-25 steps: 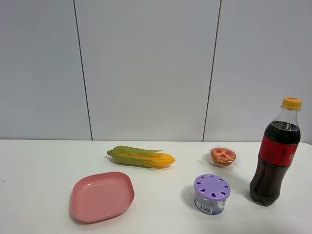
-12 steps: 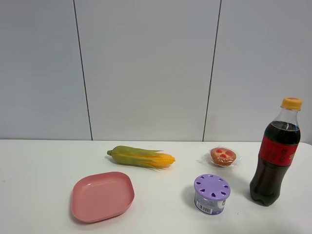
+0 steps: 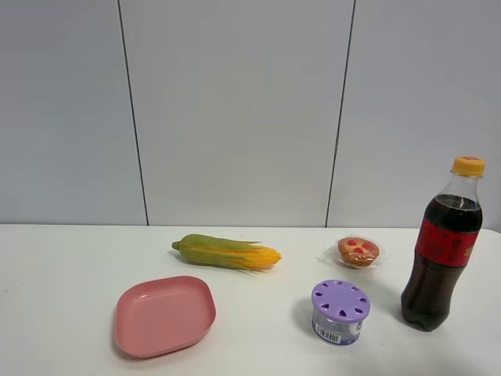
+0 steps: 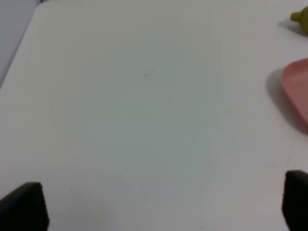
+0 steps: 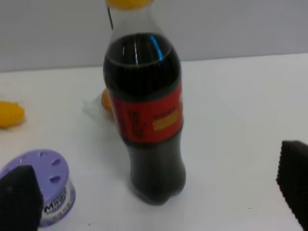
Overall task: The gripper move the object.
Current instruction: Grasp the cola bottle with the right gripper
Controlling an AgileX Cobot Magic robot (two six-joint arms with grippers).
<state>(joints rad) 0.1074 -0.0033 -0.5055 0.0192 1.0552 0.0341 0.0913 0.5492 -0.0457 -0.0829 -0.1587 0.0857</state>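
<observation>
Right gripper spread wide, holding nothing. Cola bottle upright dead ahead, centred between fingertips, not yet touched; stands right side of table, near purple canister. Left gripper spread too, well apart; right arm nearer.

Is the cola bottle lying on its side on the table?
No, the cola bottle stands upright on the white table.
</observation>
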